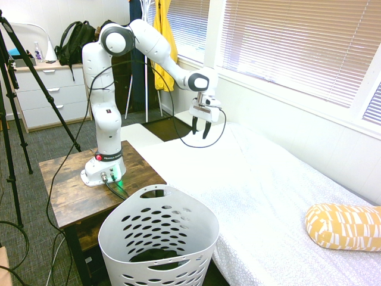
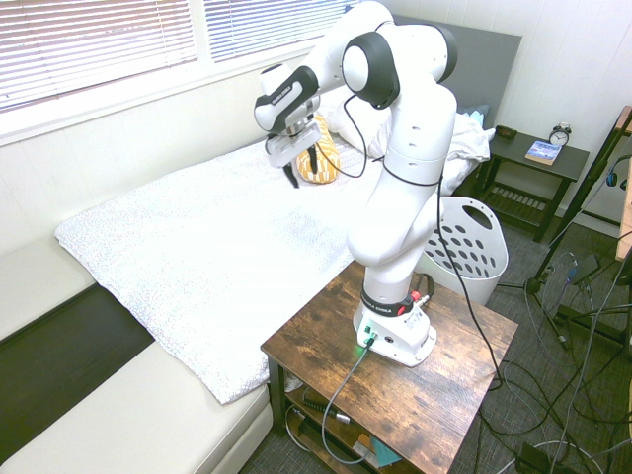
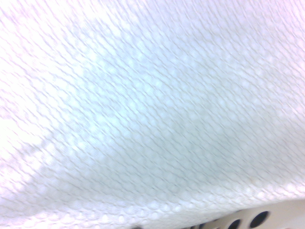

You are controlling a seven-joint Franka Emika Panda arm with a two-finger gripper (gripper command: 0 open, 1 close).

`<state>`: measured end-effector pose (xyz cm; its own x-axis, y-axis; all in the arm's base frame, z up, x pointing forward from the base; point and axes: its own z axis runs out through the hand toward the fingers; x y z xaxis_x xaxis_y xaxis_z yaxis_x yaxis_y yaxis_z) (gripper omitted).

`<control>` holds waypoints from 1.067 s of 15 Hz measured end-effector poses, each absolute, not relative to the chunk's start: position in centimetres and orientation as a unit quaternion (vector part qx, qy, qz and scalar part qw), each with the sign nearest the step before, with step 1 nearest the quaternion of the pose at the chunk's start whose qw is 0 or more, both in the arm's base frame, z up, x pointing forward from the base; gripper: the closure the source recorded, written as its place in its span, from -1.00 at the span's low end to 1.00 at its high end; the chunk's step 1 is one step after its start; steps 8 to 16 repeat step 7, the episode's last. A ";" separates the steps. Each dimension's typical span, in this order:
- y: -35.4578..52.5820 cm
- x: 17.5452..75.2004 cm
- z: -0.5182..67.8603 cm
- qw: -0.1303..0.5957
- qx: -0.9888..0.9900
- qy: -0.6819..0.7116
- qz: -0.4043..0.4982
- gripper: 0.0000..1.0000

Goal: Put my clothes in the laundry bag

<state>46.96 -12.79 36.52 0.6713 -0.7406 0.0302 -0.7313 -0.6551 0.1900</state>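
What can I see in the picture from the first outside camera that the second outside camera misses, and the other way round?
Only the first exterior view shows the yellow garment, the black backpack and the dark cloth inside the laundry basket.

Only the second shows the alarm clock and the blue book beside it.

Both show the basket, the patterned pillow, the bed and the gripper, its fingers apart above the bed.
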 end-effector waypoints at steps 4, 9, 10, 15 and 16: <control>-4.2 50.1 37.4 0.027 0.919 -0.384 0.085 -1.00; -0.5 50.6 37.9 -0.021 0.925 -0.370 0.084 -1.00; -0.5 50.6 37.9 -0.021 0.925 -0.370 0.084 -1.00; -0.5 50.6 37.9 -0.021 0.925 -0.370 0.084 -1.00; -0.5 50.6 37.9 -0.021 0.925 -0.370 0.084 -1.00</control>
